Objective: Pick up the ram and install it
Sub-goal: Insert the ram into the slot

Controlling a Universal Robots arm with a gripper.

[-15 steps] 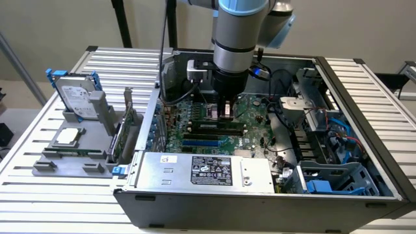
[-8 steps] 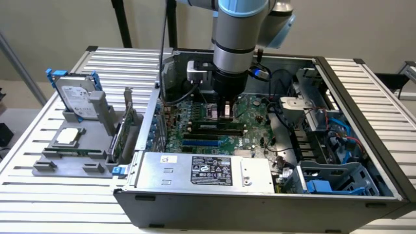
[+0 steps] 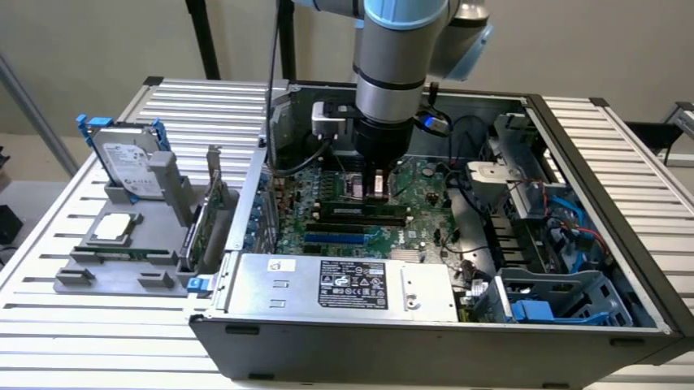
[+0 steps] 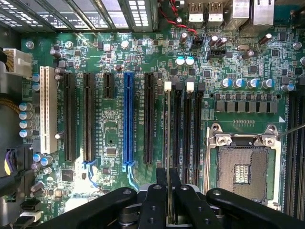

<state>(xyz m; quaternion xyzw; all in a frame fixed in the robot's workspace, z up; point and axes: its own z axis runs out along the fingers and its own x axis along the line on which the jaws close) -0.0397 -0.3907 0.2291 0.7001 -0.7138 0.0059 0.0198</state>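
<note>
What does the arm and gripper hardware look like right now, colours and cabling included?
The arm is a silver-grey tube with a light-blue joint cap and a black band near the wrist. Below it sits a black cylindrical gripper body with a small white box and black cables at its side. In the wrist view its fingers are matt black, with rounded bolted linkages.

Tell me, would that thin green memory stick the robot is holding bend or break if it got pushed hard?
Probably it would crack rather than flop. The memory stick looks like a thin, flat board seen edge-on, so likely stiff and light. The gripper pinches it upright over the black slots, so a sideways shove might snap it. It wouldn't roll, but standing free on its edge it would likely tip.
</note>
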